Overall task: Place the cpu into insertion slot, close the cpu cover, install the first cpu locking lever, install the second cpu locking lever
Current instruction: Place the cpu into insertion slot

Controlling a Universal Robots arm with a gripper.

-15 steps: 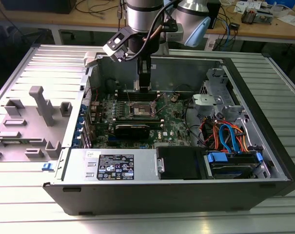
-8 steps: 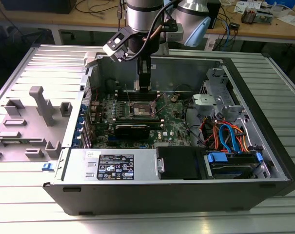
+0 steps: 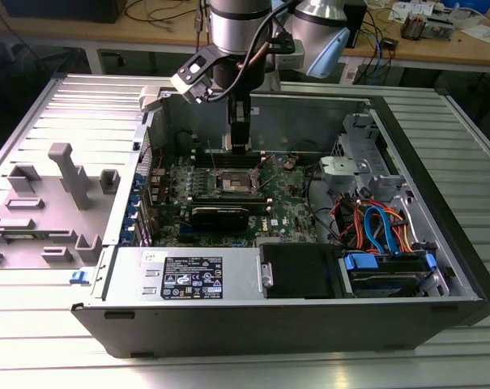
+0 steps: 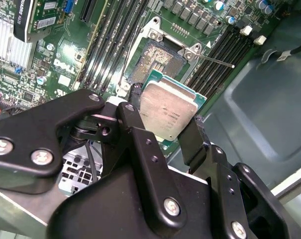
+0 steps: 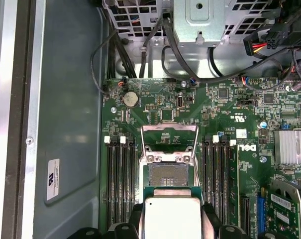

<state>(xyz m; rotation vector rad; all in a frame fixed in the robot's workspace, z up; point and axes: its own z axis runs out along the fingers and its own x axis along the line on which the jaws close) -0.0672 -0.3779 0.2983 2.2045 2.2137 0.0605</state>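
In both wrist views my gripper is shut on the cpu, a silver-topped square chip with a green edge, pinched between two black fingers. I hold the chip a little above and beside the insertion slot, whose dark contact field lies bare. The cpu cover is flipped open, away from the slot. A thin locking lever sticks out beside the socket. In the exterior view the gripper hangs inside the computer case over the slot.
Black memory slots flank the socket on both sides. A finned heatsink and an expansion card lie close by. The drive cage, coloured cables and power supply crowd the case. A grey fixture stands at the exterior view's left.
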